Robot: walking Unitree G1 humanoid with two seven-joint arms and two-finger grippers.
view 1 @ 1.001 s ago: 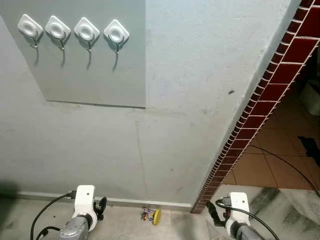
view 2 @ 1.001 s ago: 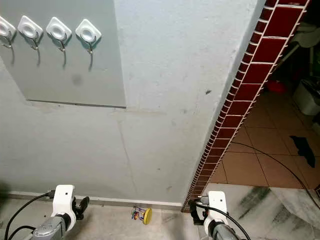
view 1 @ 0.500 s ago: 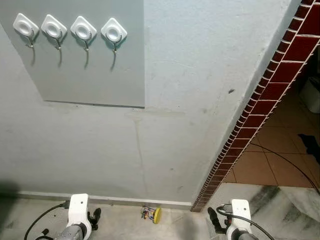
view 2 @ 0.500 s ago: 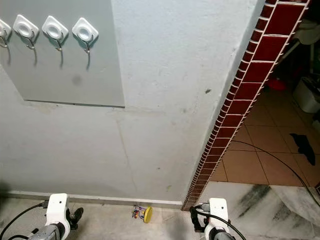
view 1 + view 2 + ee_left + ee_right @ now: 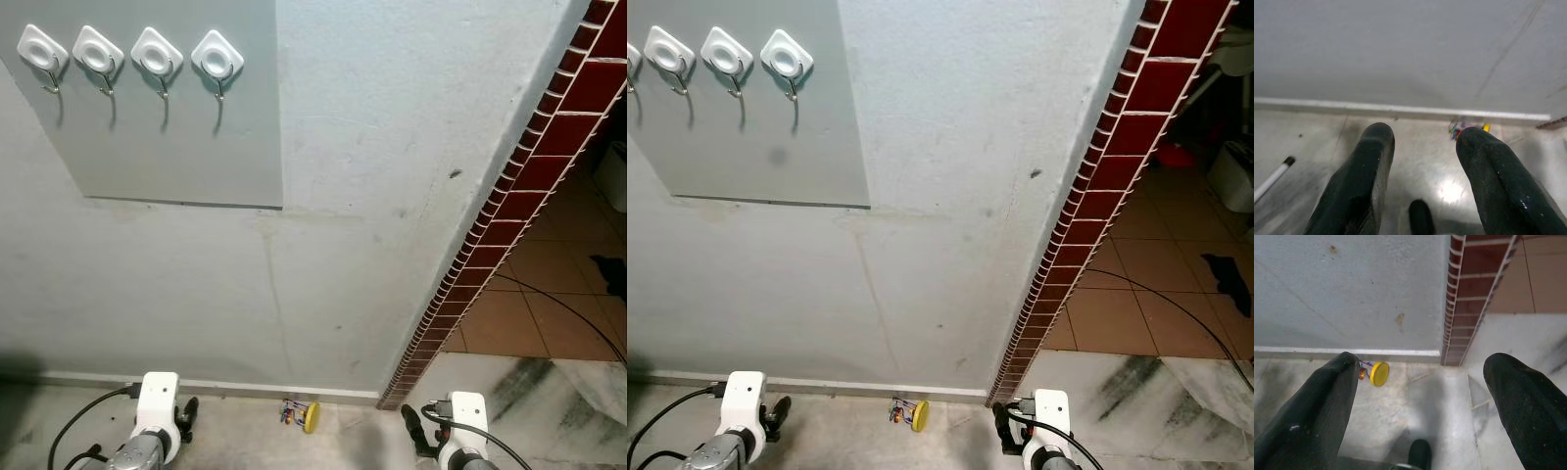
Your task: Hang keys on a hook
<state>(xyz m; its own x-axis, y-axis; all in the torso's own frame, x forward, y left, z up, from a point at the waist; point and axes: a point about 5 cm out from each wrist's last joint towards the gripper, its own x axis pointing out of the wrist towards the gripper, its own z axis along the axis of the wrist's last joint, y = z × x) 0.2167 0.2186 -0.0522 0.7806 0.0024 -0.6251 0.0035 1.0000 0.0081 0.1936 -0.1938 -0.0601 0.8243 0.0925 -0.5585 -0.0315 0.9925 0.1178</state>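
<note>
Keys aside, your biggest landmark is the grey wall (image 5: 392, 147) with its red-brick edge (image 5: 509, 206); a grey panel (image 5: 176, 137) carries four white hooks (image 5: 132, 54). Low down, your left gripper (image 5: 1422, 147) and right gripper (image 5: 1420, 387) both hang with fingers apart, holding nothing. The keys (image 5: 300, 414) (yellow tag attached) lie on the floor by the wall base, between the grippers.

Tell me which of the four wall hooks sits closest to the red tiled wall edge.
The rightmost hook of the row, nearest the grey panel's right edge. The other three sit further left, away from the red tiled edge.
</note>
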